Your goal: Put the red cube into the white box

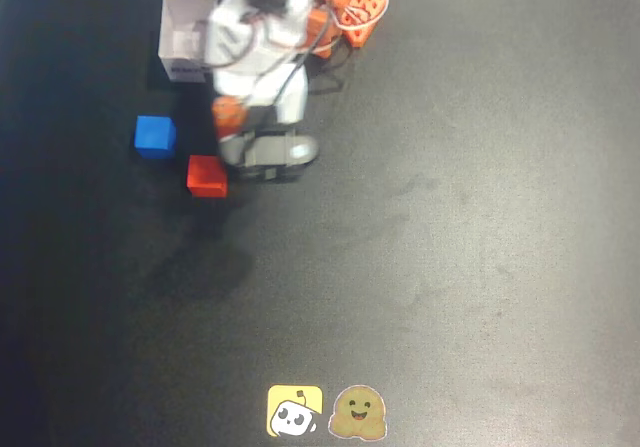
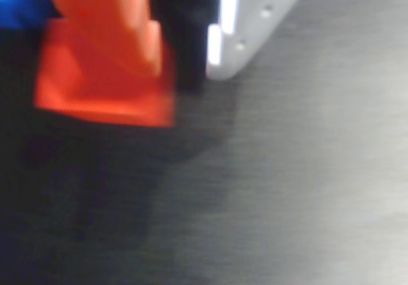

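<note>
Two cubes lie near the table's point(image 1: 480, 267) far-left corner in the overhead view: the red cube point(image 1: 207, 176) and, just beside it, the blue cube point(image 1: 155, 136). The white box point(image 1: 185, 39) stands further back along that far edge. Our gripper point(image 1: 262, 157) hangs beside the red cube with nothing in hold; in the wrist view the cube point(image 2: 102, 84) sits under the orange finger point(image 2: 105, 17), not between the fingers, which stand apart. We judge that closing here could shove the red cube against the blue one.
</note>
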`<state>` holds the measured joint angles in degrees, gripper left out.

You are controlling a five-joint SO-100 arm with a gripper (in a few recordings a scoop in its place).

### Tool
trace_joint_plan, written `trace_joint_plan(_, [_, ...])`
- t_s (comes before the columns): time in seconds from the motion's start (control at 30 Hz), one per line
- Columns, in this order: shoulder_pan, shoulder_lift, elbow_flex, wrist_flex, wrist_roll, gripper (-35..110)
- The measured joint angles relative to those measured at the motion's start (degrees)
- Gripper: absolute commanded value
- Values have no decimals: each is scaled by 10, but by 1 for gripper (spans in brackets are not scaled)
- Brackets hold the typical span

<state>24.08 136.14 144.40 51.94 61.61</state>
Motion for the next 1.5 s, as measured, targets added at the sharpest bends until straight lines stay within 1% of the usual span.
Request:
trace_joint_plan(0.13, [30, -58, -38, -11, -36, 7])
trace_joint_plan(0.23, [32, -87, -51, -22, -49, 9])
trace_joint_plan(0.53, [40, -131, -62, -42, -51, 14])
trace_joint_plan(0.63, [42, -137, -62, -46, -51, 19])
trace_joint_plan(1.5, [43, -209, -58, -73, -68, 24])
